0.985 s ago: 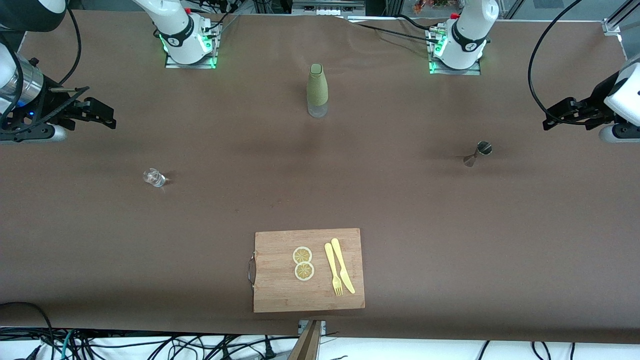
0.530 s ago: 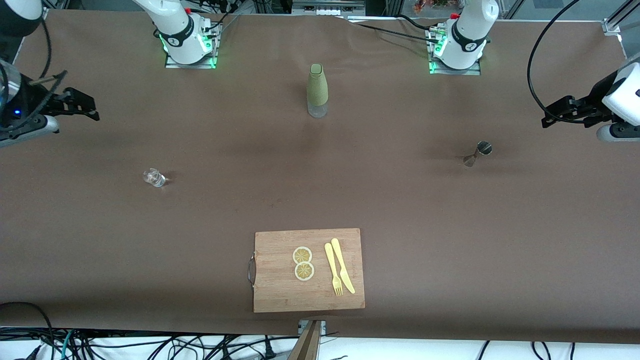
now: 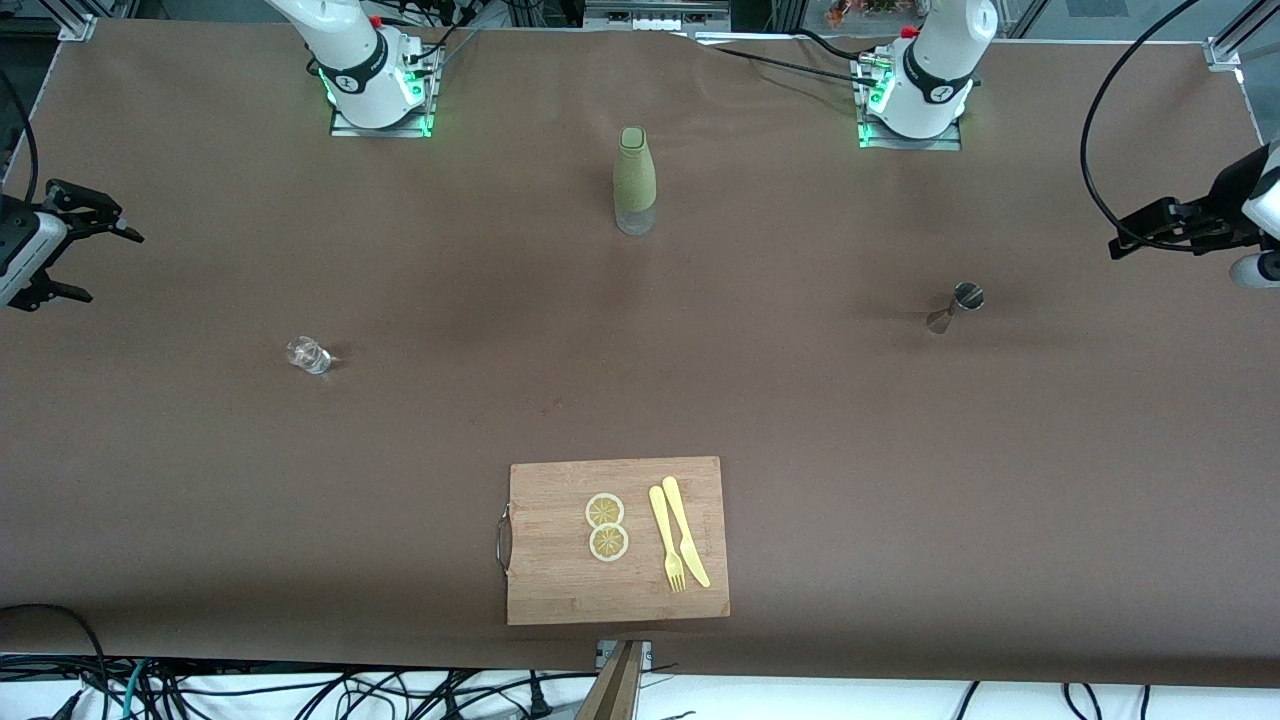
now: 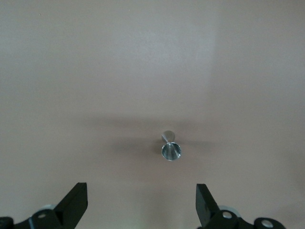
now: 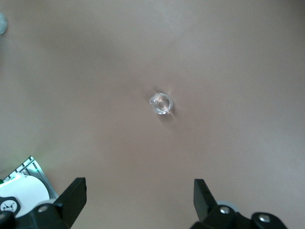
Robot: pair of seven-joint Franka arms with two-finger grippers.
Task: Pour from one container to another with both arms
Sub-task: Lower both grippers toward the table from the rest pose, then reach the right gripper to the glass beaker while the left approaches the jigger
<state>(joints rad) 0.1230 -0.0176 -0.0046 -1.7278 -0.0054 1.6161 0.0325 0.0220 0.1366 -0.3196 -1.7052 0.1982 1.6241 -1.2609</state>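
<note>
A tiny clear glass cup (image 3: 308,355) stands upright on the brown table toward the right arm's end; the right wrist view looks down on the cup (image 5: 161,103). A silvery hourglass jigger (image 3: 955,306) stands toward the left arm's end, and the left wrist view shows the jigger (image 4: 170,147) from above. My right gripper (image 3: 115,268) hangs open over the table's edge at its own end, well apart from the cup. My left gripper (image 3: 1118,245) hangs open over the table's other end, apart from the jigger. Both hold nothing, in the left wrist view (image 4: 141,191) and the right wrist view (image 5: 139,185).
A tall olive-green bottle (image 3: 634,180) stands mid-table between the arm bases. Near the front edge lies a wooden cutting board (image 3: 560,590) with two lemon slices (image 3: 606,526) and a yellow fork and knife (image 3: 678,545).
Both arms have drawn outward toward their own table ends, the right one much more. The cup, jigger and bottle have not moved. Both grippers stay open.
</note>
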